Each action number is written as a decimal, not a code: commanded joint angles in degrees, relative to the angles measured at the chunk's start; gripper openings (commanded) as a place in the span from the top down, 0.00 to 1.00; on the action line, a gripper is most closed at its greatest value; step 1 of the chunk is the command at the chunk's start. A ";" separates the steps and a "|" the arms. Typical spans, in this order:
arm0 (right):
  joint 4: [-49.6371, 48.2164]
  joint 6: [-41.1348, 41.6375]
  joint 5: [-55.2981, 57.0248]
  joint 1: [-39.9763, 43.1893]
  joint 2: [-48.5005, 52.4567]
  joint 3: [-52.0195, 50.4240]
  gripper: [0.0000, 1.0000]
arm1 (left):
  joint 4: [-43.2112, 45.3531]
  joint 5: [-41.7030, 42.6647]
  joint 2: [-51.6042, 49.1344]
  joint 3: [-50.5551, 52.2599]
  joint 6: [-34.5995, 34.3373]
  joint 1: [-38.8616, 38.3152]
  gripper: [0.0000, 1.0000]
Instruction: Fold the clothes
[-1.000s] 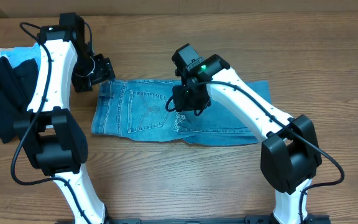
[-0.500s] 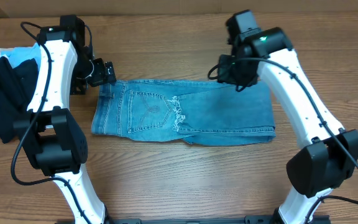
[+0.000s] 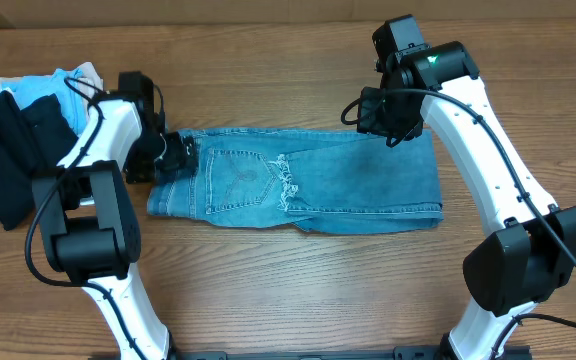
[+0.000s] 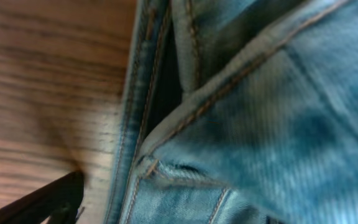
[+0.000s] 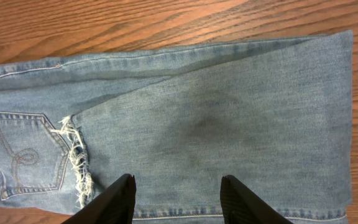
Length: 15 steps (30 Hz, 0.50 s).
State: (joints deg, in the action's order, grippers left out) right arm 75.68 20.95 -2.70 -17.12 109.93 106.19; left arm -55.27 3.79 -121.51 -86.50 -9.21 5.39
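Observation:
The light blue denim jeans [image 3: 348, 185] lie flat on the wooden table, legs folded over so the frayed hems [image 3: 286, 185] rest beside the stitched back pocket [image 3: 236, 175]. My left gripper [image 3: 175, 155] is down at the waistband's left end. In the left wrist view the denim [image 4: 260, 124] fills most of the frame, with bare wood on the left, and the gripper [image 4: 166, 214] is open with one dark finger tip showing at the bottom left. My right gripper [image 3: 388, 120] hovers over the jeans' far right part. It is open and empty [image 5: 178, 199] above the denim [image 5: 229, 112].
A black garment [image 3: 8, 150] lies at the table's left edge, with a small light blue garment [image 3: 38, 88] and a beige one [image 3: 88, 72] behind it. A cardboard wall [image 3: 268, 10] runs along the back. Bare wood [image 3: 298, 280] lies in front of the jeans.
My right gripper has left the frayed hems at the middle and moved up to the right. My left gripper has come down and forward onto the waistband.

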 commanded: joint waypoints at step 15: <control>0.09 0.13 0.31 0.11 -0.61 0.87 0.52 | 5.16 3.65 0.44 9.40 1.01 0.98 0.87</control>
State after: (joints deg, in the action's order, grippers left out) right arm 75.94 20.97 -2.70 -17.12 109.93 106.19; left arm -48.75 9.67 -117.95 -80.12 -8.60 5.76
